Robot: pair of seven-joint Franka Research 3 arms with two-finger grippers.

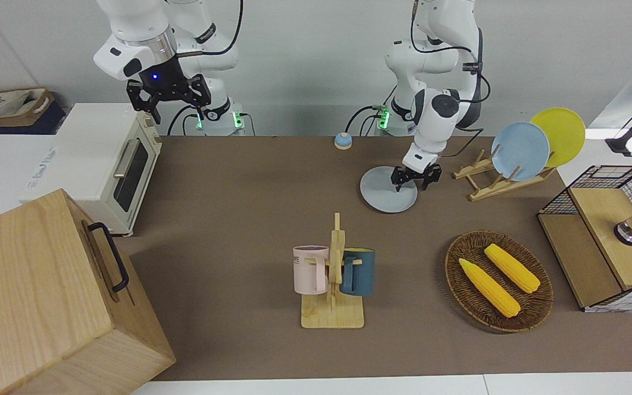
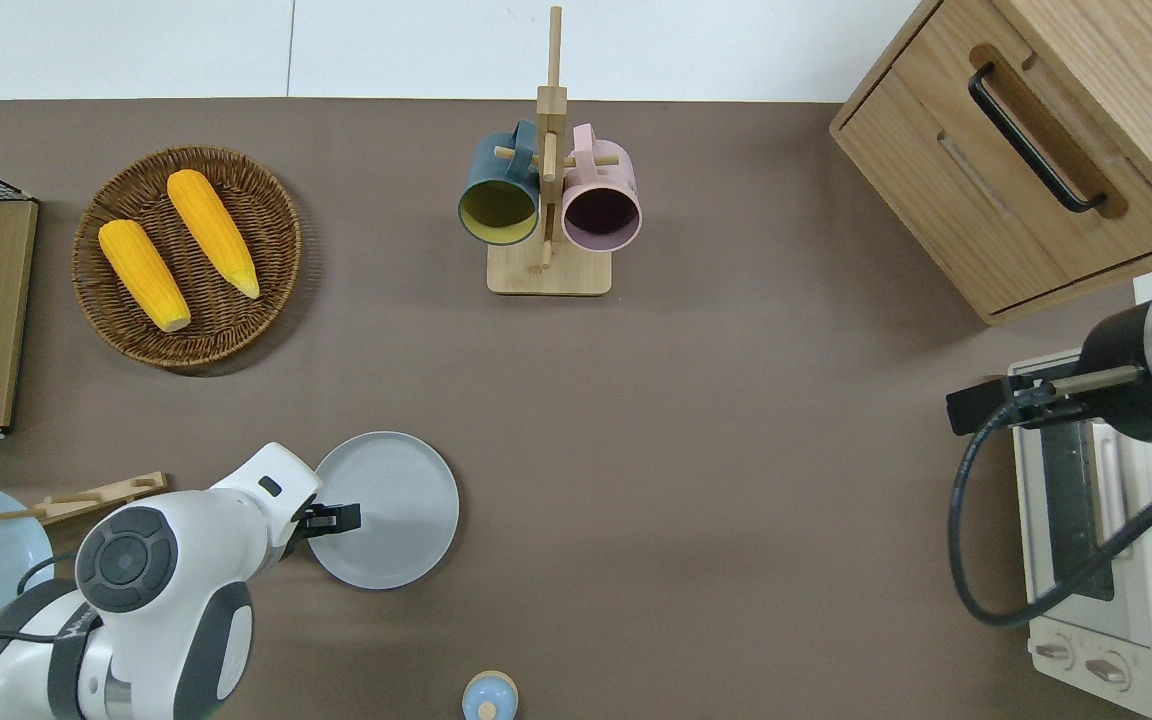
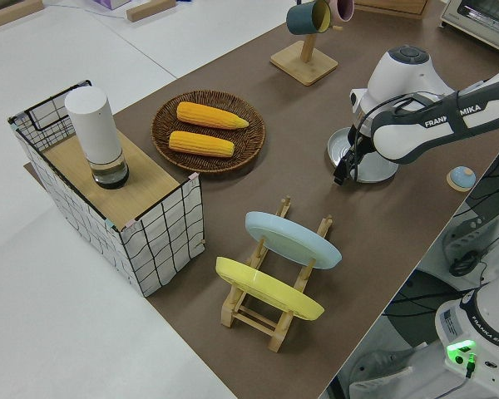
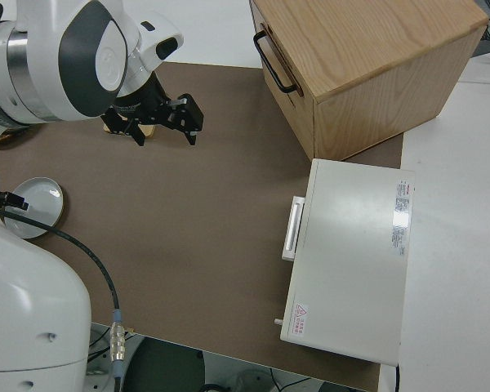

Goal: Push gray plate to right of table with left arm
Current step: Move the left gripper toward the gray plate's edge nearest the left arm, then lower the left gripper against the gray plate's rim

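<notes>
The gray plate [image 1: 383, 196] lies flat on the brown table [image 1: 239, 192], toward the left arm's end; it also shows in the overhead view [image 2: 401, 495] and the left side view [image 3: 373, 165]. My left gripper [image 1: 410, 184] is open and low at the plate's edge on the left arm's side. One finger is over the plate just inside the rim, the other just outside it. In the overhead view the left gripper [image 2: 334, 520] reaches in over that rim. My right gripper [image 1: 173, 101] is open and parked.
A wooden rack with a sky-blue plate [image 1: 520, 151] and a yellow plate [image 1: 560, 134] stands beside the gray plate. A basket of corn [image 1: 498, 281], a mug rack [image 1: 333, 274], a bell [image 1: 342, 141], a toaster oven [image 1: 124, 164], a wooden cabinet [image 1: 47, 296] and a wire crate [image 1: 607, 236] are also on the table.
</notes>
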